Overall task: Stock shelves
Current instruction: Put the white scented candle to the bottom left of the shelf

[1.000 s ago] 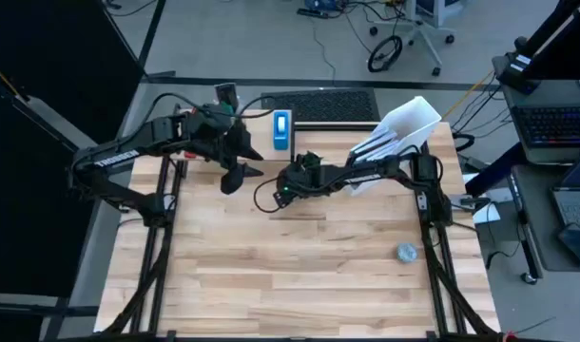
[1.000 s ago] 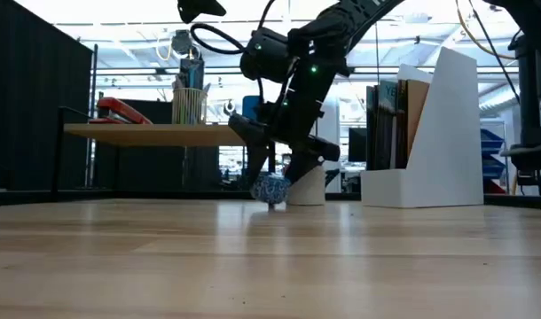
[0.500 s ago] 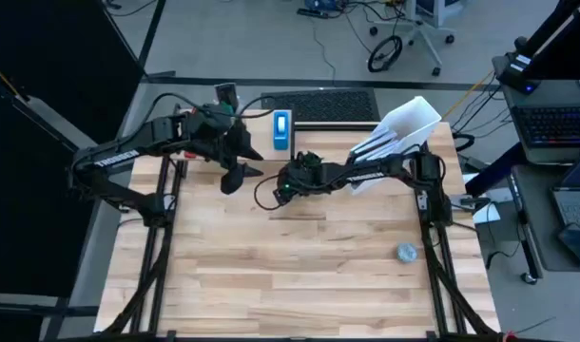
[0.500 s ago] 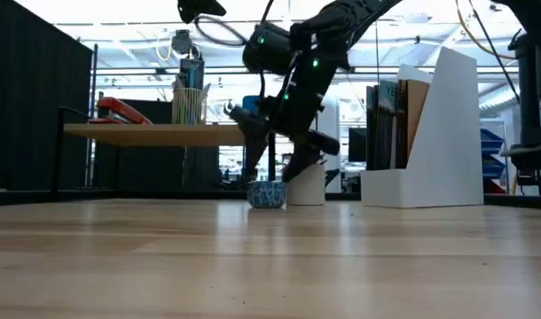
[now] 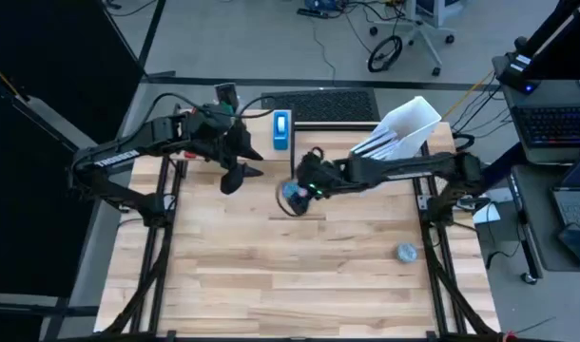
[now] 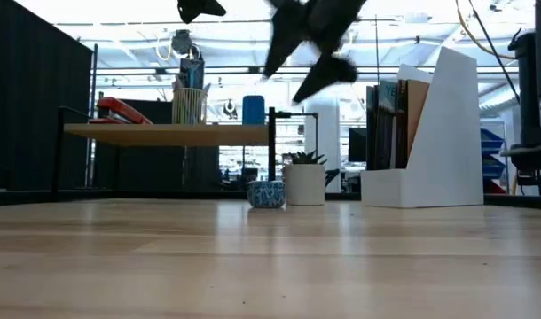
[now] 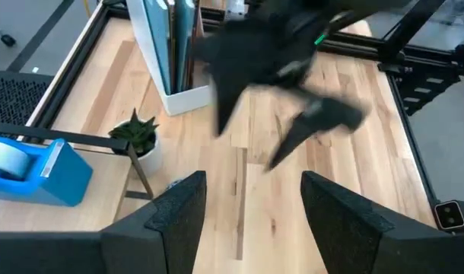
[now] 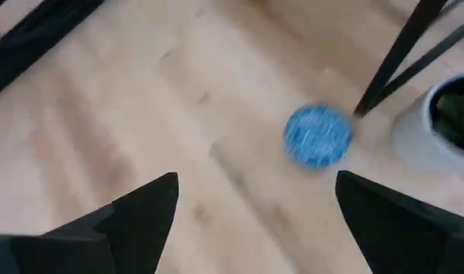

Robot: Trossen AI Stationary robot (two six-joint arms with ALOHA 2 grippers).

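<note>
Now blue bowl point(image 6: 267, 194) sits on counter point(image 6: 270, 266) beside shelf point(image 6: 164, 134), looks small, rigid, breakable—pinch rim; right tool point(image 8: 251, 221) empty, fingers apart above it.

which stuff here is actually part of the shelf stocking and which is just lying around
Job:
wood plank shelf
white file holder
small blue bowl
small round blue-grey item
right gripper, open above the bowl

Lying about:
black mesh tray

The bench point(image 5: 299, 256) is pale wood planks, smooth with a soft shine. The shelf point(image 6: 164, 133) is light wood on thin black metal legs. The file holder point(image 6: 448, 133) looks smooth, white and matt.
</note>
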